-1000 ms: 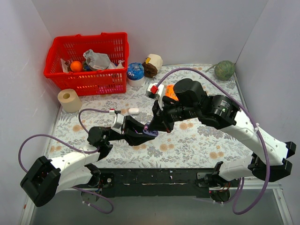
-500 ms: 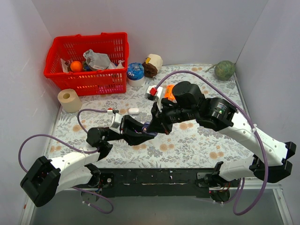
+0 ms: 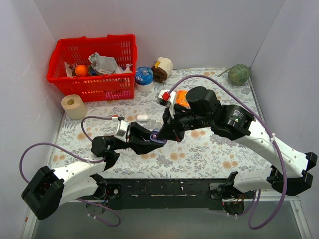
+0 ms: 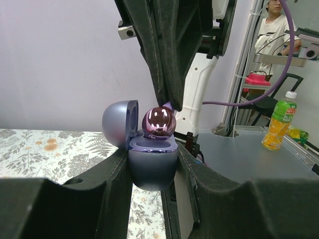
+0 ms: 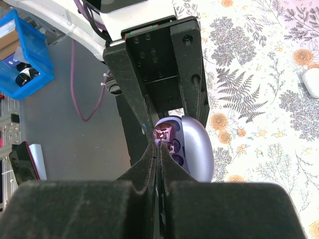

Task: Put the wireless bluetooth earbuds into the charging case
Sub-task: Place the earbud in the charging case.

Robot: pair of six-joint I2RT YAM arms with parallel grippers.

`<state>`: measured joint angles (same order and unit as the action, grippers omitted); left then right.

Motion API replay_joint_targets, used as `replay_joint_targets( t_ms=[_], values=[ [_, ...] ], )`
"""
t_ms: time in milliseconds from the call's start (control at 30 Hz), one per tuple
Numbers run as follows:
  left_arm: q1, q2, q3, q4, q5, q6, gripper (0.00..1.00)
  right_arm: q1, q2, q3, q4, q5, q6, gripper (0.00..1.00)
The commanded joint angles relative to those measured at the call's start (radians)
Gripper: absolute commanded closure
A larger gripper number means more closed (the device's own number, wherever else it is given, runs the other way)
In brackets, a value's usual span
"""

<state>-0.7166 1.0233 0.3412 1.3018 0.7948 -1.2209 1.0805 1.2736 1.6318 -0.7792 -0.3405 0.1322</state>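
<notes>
My left gripper (image 3: pixel 151 140) is shut on the purple charging case (image 4: pixel 152 164), held upright above the table with its lid (image 4: pixel 119 124) open. My right gripper (image 5: pixel 158 152) comes down from above, its jaws pinched on a glossy purple earbud (image 5: pixel 162 133) that rests at the case's top opening (image 4: pixel 158 122). A second purple rounded piece (image 5: pixel 173 147) sits in the case beside it. In the top view the two grippers meet at the case (image 3: pixel 157 138). No white earbuds show.
A small white oval object (image 3: pixel 142 118) lies on the floral cloth behind the grippers. A red basket (image 3: pixel 92 64) of items, a paper roll (image 3: pixel 74 106), a blue-lidded jar (image 3: pixel 144 77), a brown roll (image 3: pixel 162 68) and a green ball (image 3: pixel 239 74) stand along the back.
Both grippers stay together at the case. The left gripper and case have risen slightly; the right gripper has stayed in place.
</notes>
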Motion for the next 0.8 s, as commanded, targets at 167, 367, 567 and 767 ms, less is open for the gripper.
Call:
replay_joint_targets(
  t_ms=[167, 367, 567, 767],
  values=[
    [-0.004, -0.026, 0.032, 0.034, -0.023, -0.006, 1.0, -0.011, -0.022, -0.02, 0.023, 0.008, 0.006, 0.99],
    [-0.004, -0.028, 0.032, 0.017, -0.023, -0.002, 1.0, -0.011, -0.003, 0.006, -0.009, 0.0, 0.0, 0.99],
    [-0.004, -0.034, 0.03, 0.004, -0.006, 0.006, 1.0, -0.011, 0.029, 0.039, -0.068, -0.02, -0.028, 0.99],
    [-0.004, -0.04, 0.048, -0.059, 0.026, 0.041, 1.0, -0.011, 0.055, 0.063, -0.118, -0.037, -0.043, 0.99]
  ],
)
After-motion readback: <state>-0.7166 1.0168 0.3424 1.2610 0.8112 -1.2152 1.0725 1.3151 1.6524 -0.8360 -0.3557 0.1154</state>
